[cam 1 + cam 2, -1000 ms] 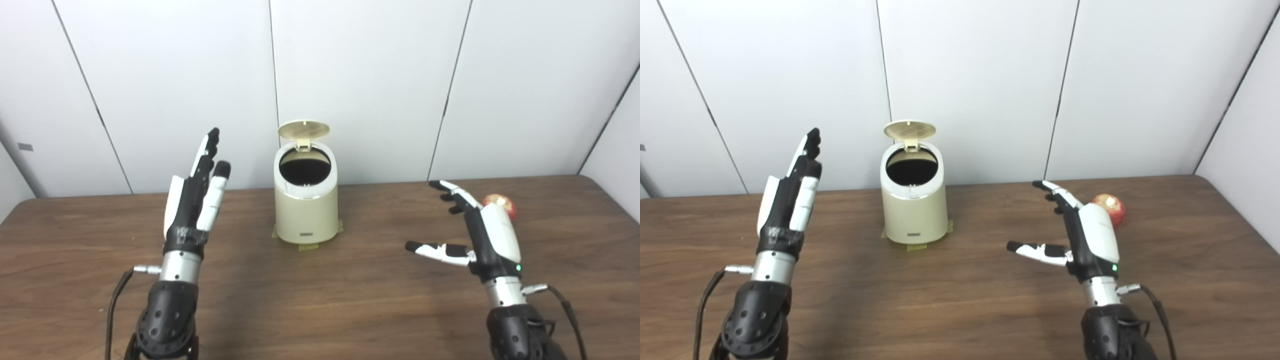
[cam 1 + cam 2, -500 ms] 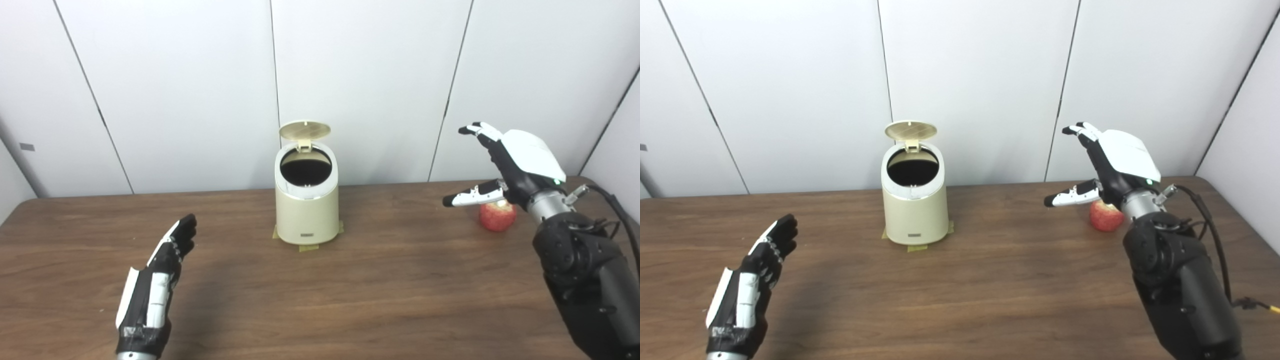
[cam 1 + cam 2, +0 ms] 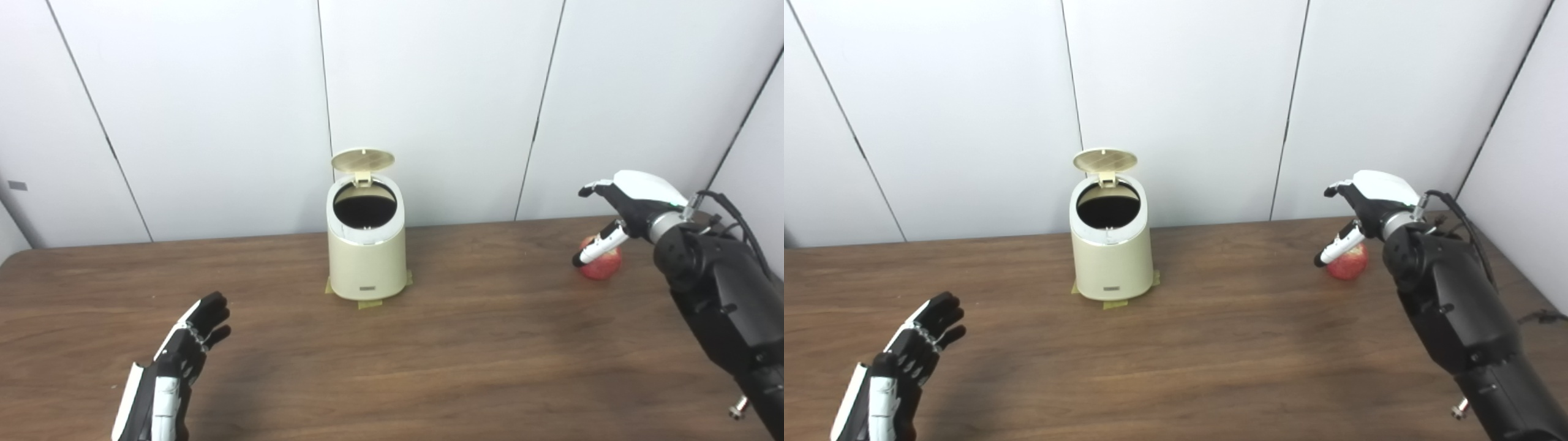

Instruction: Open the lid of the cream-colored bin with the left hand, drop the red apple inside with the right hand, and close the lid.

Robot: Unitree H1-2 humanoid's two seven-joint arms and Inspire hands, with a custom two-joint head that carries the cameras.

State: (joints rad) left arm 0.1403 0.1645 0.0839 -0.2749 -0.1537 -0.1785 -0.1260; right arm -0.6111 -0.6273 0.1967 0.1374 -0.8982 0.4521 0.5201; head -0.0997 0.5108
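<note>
The cream-colored cylindrical plastic bin (image 3: pixel 366 257) stands upright near the back centre of the dark brown wood-grain surface (image 3: pixel 465 355), on yellowish tape patches visible at its base. Its round hinged lid (image 3: pixel 362 160) is raised, standing up at the rear of the rim, and the dark interior of the bin is exposed. The red apple (image 3: pixel 601 266) rests on the surface well to the right of the bin, near the back right corner. The right hand (image 3: pixel 625 205), white-shelled with black fingers, is poised directly above the apple with its palm turned downward; its fingers are close together and hold nothing, and the white thumb angles down across the front of the apple, though actual contact cannot be confirmed. The left hand (image 3: pixel 165 380) sits low at the front left of the surface, well apart from the bin, partly cut off by the lower edge of the view; its fingers are extended, slightly apart, and empty. White wall panels (image 3: pixel 429 92) with dark vertical seams stand behind the surface.
</note>
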